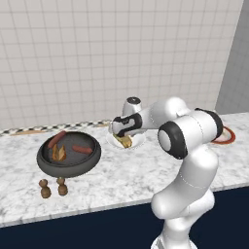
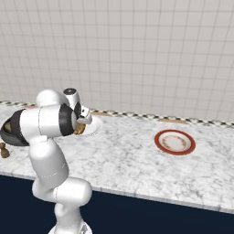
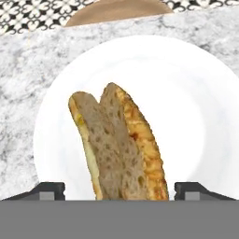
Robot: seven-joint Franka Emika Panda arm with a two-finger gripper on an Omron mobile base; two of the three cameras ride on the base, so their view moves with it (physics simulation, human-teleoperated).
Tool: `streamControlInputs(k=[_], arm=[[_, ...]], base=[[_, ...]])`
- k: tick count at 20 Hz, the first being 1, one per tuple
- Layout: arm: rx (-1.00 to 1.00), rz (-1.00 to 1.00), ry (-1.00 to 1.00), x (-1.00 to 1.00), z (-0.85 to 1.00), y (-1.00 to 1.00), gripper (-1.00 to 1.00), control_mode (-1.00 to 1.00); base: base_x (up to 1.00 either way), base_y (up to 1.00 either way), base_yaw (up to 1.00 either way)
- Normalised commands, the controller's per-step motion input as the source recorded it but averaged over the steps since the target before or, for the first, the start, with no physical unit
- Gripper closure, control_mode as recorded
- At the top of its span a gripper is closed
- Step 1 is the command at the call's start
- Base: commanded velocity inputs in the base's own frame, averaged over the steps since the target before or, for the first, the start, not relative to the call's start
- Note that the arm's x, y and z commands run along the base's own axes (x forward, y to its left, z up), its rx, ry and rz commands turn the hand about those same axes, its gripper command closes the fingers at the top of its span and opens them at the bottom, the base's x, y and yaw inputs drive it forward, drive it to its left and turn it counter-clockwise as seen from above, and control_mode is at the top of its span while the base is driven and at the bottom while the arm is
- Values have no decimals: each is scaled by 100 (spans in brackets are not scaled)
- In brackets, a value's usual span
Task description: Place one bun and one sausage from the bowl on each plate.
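The split bun (image 3: 119, 144) lies on the plain white plate (image 3: 196, 107). My gripper (image 3: 121, 189) hangs just above it, open, with a dark tip on either side and a gap to the bread. In the left base view the gripper (image 1: 120, 132) sits over the white plate (image 1: 138, 141) and its bun (image 1: 125, 142). The dark bowl (image 1: 68, 163) to the left holds a second bun (image 1: 60, 153) and two sausages (image 1: 57, 138) (image 1: 82, 150). The red-rimmed plate (image 2: 174, 142) lies bare to the right.
Two small brown shakers (image 1: 45, 188) (image 1: 62, 186) stand in front of the bowl near the counter's front edge. A flat wooden board (image 3: 116, 10) lies against the patterned strip at the tiled wall behind the white plate.
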Motion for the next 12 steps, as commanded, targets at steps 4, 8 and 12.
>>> streamControlInputs(k=[4, 8, 12], arm=[[-8, 6, -17, -36, 70, 7, -100, -100], [-14, 34, -34, -70, 96, 81, -100, -100], [-1, 37, -14, -48, 91, 88, -100, -100]], base=[[0, 0, 0], [0, 0, 0], [0, 0, 0]])
